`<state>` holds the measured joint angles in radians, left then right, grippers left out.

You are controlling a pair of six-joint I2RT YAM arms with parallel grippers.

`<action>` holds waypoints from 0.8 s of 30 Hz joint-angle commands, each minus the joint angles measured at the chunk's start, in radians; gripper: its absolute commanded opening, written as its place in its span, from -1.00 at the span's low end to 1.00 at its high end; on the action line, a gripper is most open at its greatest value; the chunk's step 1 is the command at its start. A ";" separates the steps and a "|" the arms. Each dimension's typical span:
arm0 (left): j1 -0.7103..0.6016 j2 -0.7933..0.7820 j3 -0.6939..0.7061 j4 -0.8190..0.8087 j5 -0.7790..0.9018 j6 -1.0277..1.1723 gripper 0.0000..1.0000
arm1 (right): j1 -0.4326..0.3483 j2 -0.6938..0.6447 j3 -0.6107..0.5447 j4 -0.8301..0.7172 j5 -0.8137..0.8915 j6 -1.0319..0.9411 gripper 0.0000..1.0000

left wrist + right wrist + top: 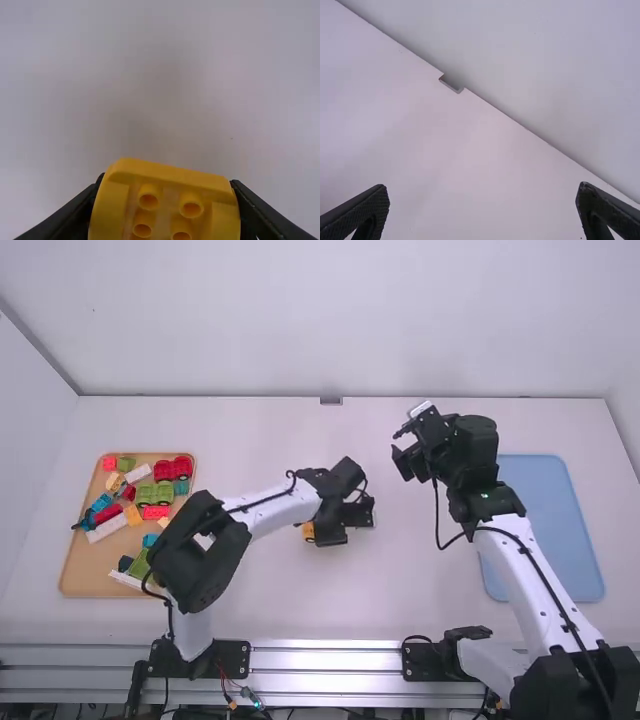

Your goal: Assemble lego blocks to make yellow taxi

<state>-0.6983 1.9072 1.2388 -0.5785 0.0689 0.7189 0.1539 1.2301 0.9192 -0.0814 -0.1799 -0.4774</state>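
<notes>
The yellow block (167,172) is sitting well to the right of the tan tray (75,575), with the left gripper (331,528) clamping it from two sides. In the left wrist view its hollow, tubed side is facing the camera, and its lower part is running out of the frame. In the high view black gripper parts are covering much of it, so only a small yellow patch is showing.

The right gripper (403,446) is hanging farther right of the tray, toward the table's far side, its fingers standing wide apart. White tabletop (250,440) is stretching from the tray's right rim to the blue tray (545,525), giving room between them; the left arm (275,510) is crossing part of it. The right arm (530,575) is overlapping the blue tray's near left part.

Beyond the tan tray, the table's far edge is meeting the pale wall (330,320), with a small notch (331,400) breaking it to the tray's right. On the near side, a metal rail (325,660) is running along the table.

Inside the tan tray, a red block (172,470), a green block (153,493) and others are lying close together. The left arm's elbow is hiding the tray's near right corner, and some blocks there are hard to make out.
</notes>
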 commanded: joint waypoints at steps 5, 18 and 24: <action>-0.014 0.010 -0.055 0.027 -0.035 -0.112 -0.27 | -0.003 0.006 0.035 -0.006 -0.006 0.008 0.97; -0.010 0.010 -0.128 0.119 0.019 -0.124 0.06 | -0.002 0.006 0.035 -0.013 -0.006 0.009 0.97; -0.009 0.010 -0.122 0.121 0.017 -0.121 0.99 | -0.002 0.006 0.035 -0.012 -0.007 0.010 0.97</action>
<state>-0.7124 1.9095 1.1088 -0.4545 0.0776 0.5976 0.1505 1.2301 0.9192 -0.0933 -0.1806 -0.4774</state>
